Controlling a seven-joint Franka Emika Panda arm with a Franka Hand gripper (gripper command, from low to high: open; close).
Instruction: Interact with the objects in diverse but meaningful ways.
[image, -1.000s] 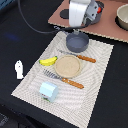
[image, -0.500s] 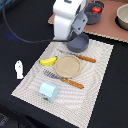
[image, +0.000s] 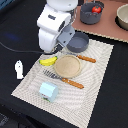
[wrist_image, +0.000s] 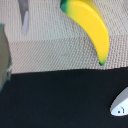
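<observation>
My white arm hangs over the woven mat on the exterior view's left, just above the yellow banana. Its body hides the gripper's fingers there, but going by the wrist view they are open. The wrist view looks down on the banana, the white shaker bottle on the black table and a grey blade. On the mat lie a tan plate, a grey bowl, an orange-handled knife, an orange-handled fork and a pale blue carton. The shaker bottle stands off the mat.
A dark pot holding the red tomato sits on a brown surface at the back, with a beige bowl beside it. A thin cable runs over the black table.
The arm has swung from the back right, across the grey bowl, to the exterior view's left above the banana. The objects on the mat have not moved.
</observation>
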